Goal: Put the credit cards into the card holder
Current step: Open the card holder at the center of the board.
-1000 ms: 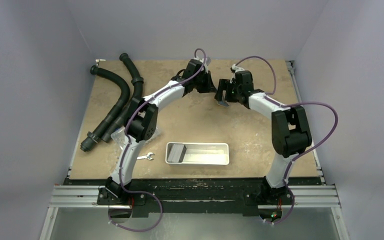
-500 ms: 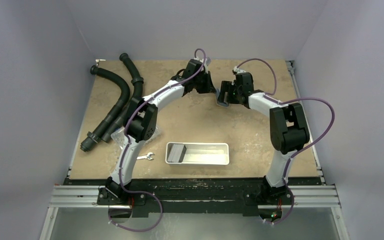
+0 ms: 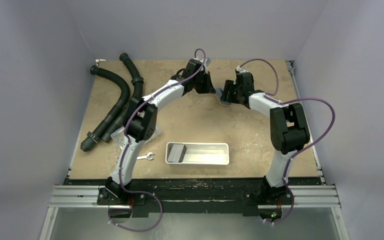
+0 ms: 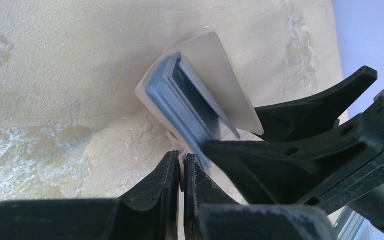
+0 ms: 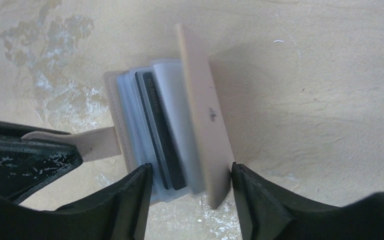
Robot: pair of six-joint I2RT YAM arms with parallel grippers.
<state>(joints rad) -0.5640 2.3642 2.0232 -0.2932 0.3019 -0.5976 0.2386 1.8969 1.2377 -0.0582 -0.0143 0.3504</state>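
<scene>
Left pincer (image 4: 181,172): nipped shut on card holder (image 5: 202,115) tab, from its left.
Right pincer (image 5: 191,170): wide, astride it, long axis pointing straight away.

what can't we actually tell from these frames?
- Right wrist: one dark card shows in the card holder; any others hide behind its cloudy sleeves and raised flap.
- Right wrist: whether the right gripper presses on the holder; its tips are blurred at the bottom edge.
- Top view: holder tiny, covered by the left gripper and the right one.
- Top view: dark item in the tray too small to identify.
</scene>
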